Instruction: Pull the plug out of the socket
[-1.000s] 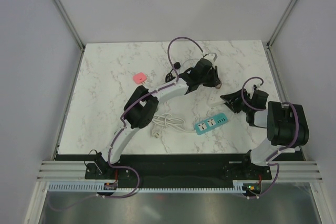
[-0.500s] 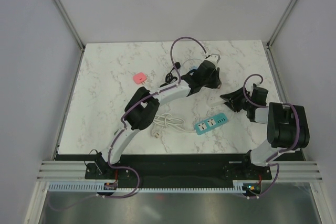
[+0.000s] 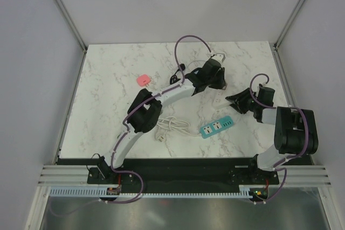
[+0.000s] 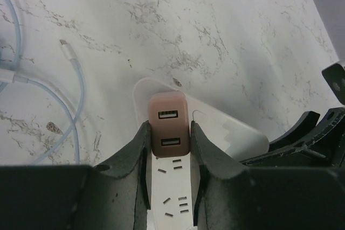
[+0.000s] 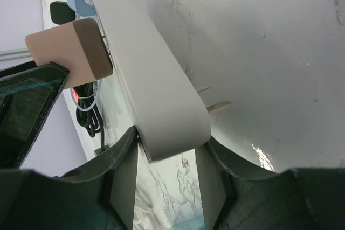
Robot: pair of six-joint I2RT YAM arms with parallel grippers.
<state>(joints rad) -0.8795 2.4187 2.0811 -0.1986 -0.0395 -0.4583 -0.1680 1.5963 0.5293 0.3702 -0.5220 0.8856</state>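
A pinkish-brown USB plug sits in a white power strip. My left gripper is shut on the plug, one finger on each side. My right gripper is shut on the near end of the white strip. In the right wrist view the plug stands slightly off the strip, with its metal prongs showing in the gap. In the top view the left gripper and the right gripper meet over the strip at the back right of the table.
A teal power strip lies in front of the grippers. A coiled white cable lies beside it, and a pink block lies at the left. A pale blue cable and a black cable lie behind the left gripper.
The right gripper has stayed in place and closed slightly on the strip's end. The left gripper has shifted slightly right and stays over the plug.
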